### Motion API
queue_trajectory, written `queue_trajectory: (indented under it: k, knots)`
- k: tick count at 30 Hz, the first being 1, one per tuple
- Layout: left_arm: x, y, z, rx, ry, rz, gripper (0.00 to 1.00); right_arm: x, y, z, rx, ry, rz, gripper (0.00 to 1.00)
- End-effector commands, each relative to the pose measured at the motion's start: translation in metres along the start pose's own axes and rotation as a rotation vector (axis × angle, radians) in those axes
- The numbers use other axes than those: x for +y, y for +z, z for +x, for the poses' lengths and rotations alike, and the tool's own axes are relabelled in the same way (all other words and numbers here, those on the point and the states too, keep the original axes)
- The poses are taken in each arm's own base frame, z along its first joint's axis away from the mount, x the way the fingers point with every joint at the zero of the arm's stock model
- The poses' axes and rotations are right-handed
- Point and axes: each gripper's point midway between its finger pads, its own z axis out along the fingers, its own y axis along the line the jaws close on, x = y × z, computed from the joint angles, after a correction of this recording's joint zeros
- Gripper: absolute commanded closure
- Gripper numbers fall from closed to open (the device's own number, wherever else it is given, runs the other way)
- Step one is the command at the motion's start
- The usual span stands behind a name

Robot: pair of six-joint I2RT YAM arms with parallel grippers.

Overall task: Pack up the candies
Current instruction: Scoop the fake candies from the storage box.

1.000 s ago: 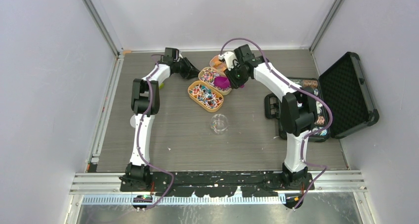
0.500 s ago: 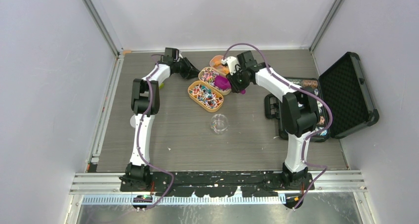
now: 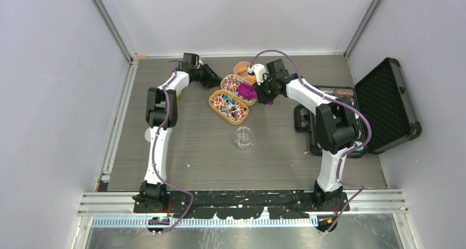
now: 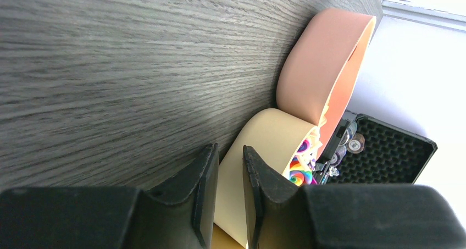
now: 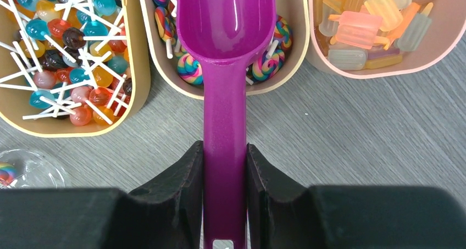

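Observation:
The candies lie in three oval trays: ball lollipops [image 5: 66, 67] in the tan front tray [image 3: 228, 106], swirl lollipops [image 5: 189, 70] in the cream middle tray [image 3: 237, 88], and popsicle sweets [image 5: 357, 29] in the pink back tray [image 3: 240, 69]. My right gripper [image 5: 224, 166] is shut on the handle of the magenta scoop [image 5: 225, 51]. The scoop's empty bowl lies over the swirl lollipops. It also shows in the top view [image 3: 247, 91]. My left gripper [image 4: 231, 161] is nearly closed outside the end wall of the cream tray [image 4: 264, 150].
A clear bowl [image 3: 244, 137] with one swirl sweet stands in front of the trays, and shows in the right wrist view [image 5: 25, 172]. An open black case [image 3: 384, 103] with poker chips lies at the right. The pink tray [image 4: 319, 67] is beside the cream one.
My right gripper has moved down a little, keeping the scoop over the middle tray. The left arm has not moved.

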Motion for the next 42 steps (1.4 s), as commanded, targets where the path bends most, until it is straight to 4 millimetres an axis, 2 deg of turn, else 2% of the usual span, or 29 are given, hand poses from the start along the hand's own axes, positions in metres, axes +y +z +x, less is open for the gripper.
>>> queue_trajectory:
  k: [1,5,10,17,22,42]
  knots:
    - [-0.032,-0.011,0.025,0.062,0.047,0.037,0.74,-0.002,-0.008,-0.026,-0.067,-0.097,0.02,1.0]
    - [-0.033,-0.012,0.024,0.059,0.048,0.039,0.74,-0.007,-0.013,-0.023,0.001,-0.146,0.021,1.0]
    - [-0.032,-0.011,0.024,0.06,0.044,0.038,0.75,-0.006,-0.008,-0.018,0.065,-0.171,0.003,1.0]
    - [-0.032,-0.011,0.026,0.063,0.043,0.037,0.74,0.005,0.004,-0.03,-0.005,-0.161,-0.058,1.0]
    - [-0.033,-0.01,0.027,0.064,0.045,0.037,0.75,0.007,0.007,-0.028,-0.023,-0.136,-0.063,1.0]
    - [-0.031,-0.009,0.028,0.065,0.044,0.029,0.75,-0.003,0.005,-0.022,-0.102,0.048,-0.093,0.99]
